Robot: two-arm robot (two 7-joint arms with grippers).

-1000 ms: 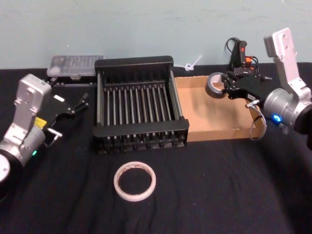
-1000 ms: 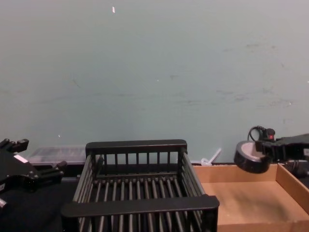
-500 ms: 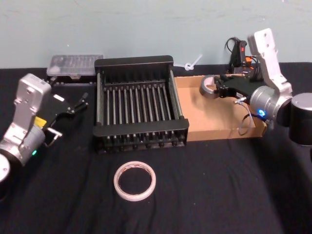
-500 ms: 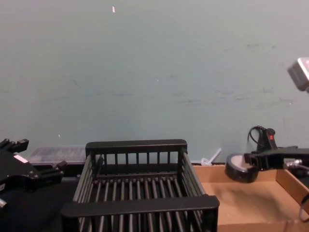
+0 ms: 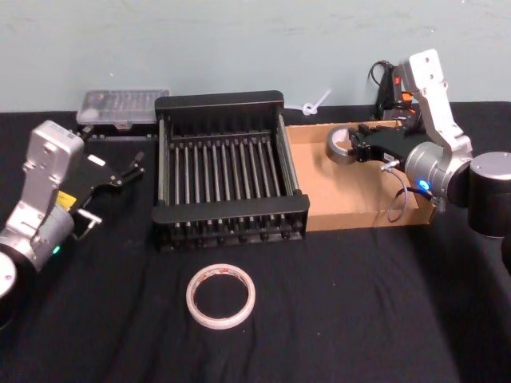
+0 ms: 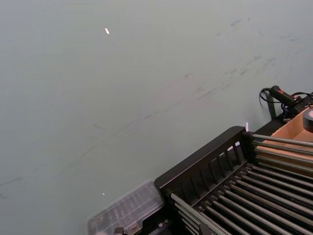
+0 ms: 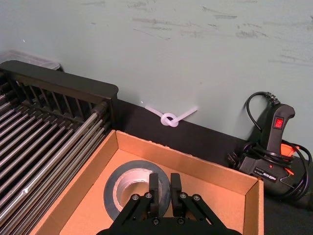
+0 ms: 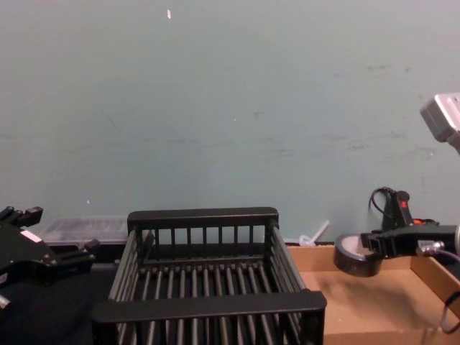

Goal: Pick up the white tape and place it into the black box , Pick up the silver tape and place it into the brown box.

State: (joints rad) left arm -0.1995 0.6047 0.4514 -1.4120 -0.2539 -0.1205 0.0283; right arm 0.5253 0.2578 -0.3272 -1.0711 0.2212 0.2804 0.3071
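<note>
Two tapes sit well apart: the silver tape [image 5: 342, 144] is clamped by its wall in the right gripper [image 5: 357, 147] and held over the far part of the brown box [image 5: 343, 209] (its fingers [image 7: 155, 187] pinch the roll's right side), while the white tape [image 5: 221, 296] lies flat on the black table [image 5: 359, 319], near of the black box [image 5: 227, 106]. The left gripper [image 5: 132, 168] hovers left of the black box, and its claw is open.

Black-clothed table [image 5: 359, 319]: black box [image 5: 227, 163], brown box [image 5: 351, 211], white tape [image 5: 221, 296], clear case [image 5: 122, 108], corded tool [image 7: 271, 152].
</note>
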